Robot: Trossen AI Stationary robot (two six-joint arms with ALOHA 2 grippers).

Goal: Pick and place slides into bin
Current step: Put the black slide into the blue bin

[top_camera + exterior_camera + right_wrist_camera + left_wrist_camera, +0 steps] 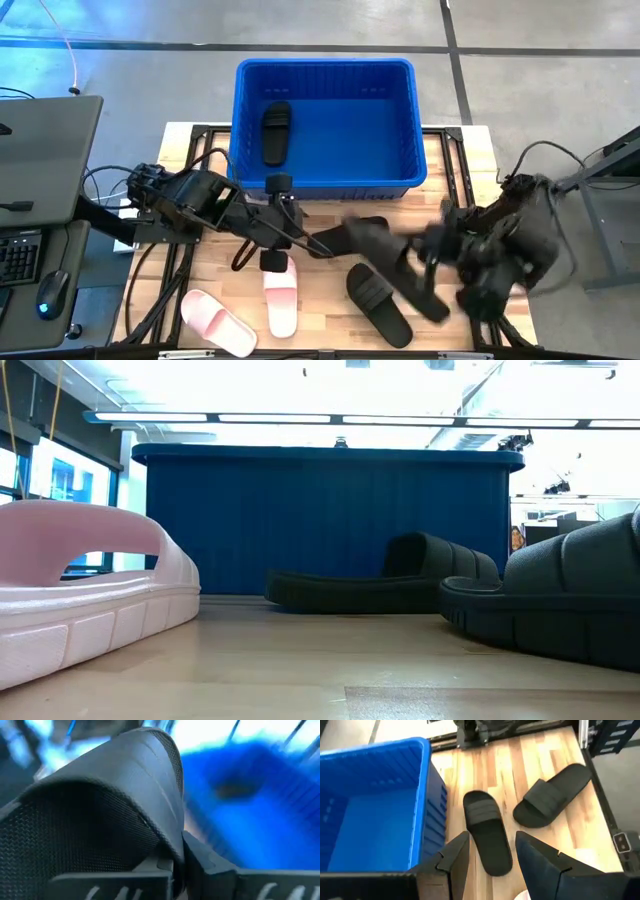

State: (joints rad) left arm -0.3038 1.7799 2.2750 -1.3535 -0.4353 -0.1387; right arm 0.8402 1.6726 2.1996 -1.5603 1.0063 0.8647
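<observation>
While gripping a black slide (100, 820), right hand (440, 262) moves fast.

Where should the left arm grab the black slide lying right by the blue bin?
Probably the flat heel part of the black slide, from above, with one jaw on each long side. It lies sole-down with its heel toward the open left gripper, and that part looks narrower than the raised strap.
</observation>
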